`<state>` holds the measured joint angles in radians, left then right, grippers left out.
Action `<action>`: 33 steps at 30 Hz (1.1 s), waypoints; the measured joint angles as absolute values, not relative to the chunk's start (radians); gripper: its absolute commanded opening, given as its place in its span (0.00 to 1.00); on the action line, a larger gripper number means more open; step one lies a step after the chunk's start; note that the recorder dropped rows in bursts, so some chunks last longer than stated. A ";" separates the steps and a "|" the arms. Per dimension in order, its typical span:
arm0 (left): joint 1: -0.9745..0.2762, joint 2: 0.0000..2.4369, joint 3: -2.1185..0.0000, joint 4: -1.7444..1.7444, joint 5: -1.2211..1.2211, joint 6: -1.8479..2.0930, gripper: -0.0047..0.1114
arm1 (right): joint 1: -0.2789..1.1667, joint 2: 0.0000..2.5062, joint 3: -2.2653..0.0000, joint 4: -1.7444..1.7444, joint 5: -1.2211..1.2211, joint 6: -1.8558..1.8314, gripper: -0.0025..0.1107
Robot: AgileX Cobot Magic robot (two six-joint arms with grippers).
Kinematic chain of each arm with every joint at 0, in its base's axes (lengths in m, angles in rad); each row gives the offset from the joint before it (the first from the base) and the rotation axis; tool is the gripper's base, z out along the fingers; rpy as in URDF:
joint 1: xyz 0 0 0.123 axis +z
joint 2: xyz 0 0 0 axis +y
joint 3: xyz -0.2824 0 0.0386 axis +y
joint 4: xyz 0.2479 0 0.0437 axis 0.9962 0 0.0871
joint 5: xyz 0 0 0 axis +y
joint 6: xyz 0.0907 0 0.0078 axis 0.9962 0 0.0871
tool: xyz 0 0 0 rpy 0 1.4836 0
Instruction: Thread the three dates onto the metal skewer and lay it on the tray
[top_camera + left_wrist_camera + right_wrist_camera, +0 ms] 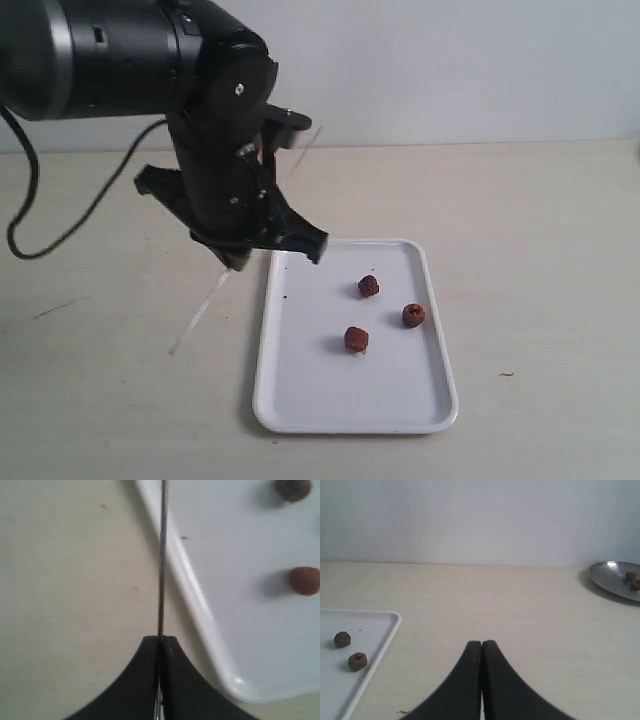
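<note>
The white tray (300, 400) lies on the table with the three dates (368, 286), (413, 315), (356, 339) loose on it. My left gripper (236, 258) hangs over the tray's far left corner, shut on the metal skewer (200, 315), which slants down to the left toward the table. In the left wrist view the skewer (161, 560) runs straight out of the shut gripper (160, 639) along the tray's rim (195, 595), with two dates (304, 580), (292, 487) beyond. My right gripper (481, 643) is shut on nothing, to the right of the tray (387, 617); the exterior view does not show it.
A round metal plate (610, 577) holding a few dark lumps (632, 579) sits at the far right of the table. A black cable (60, 235) hangs in a loop from my left arm. A small brown crumb (506, 375) lies right of the tray.
</note>
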<state>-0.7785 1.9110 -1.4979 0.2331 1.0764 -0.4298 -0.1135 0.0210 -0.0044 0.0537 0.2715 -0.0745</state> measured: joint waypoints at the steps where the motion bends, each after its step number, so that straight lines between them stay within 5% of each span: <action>1: -0.778 1.892 -1.493 0.286 1.094 -0.425 0.04 | -0.113 0.021 -0.004 0.054 0.271 -0.075 0.02; 18: -0.772 1.735 -1.117 0.460 0.918 0.049 0.04 | -0.113 0.021 -0.004 0.054 0.271 -0.075 0.02; 33: -0.555 1.735 -1.097 0.148 0.798 0.508 0.04 | -0.113 0.021 -0.004 0.054 0.271 -0.075 0.02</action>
<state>-0.5554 1.7350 -1.0974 0.1480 0.7984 0.5078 -0.1135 0.0210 -0.0044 0.0537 0.2715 -0.0745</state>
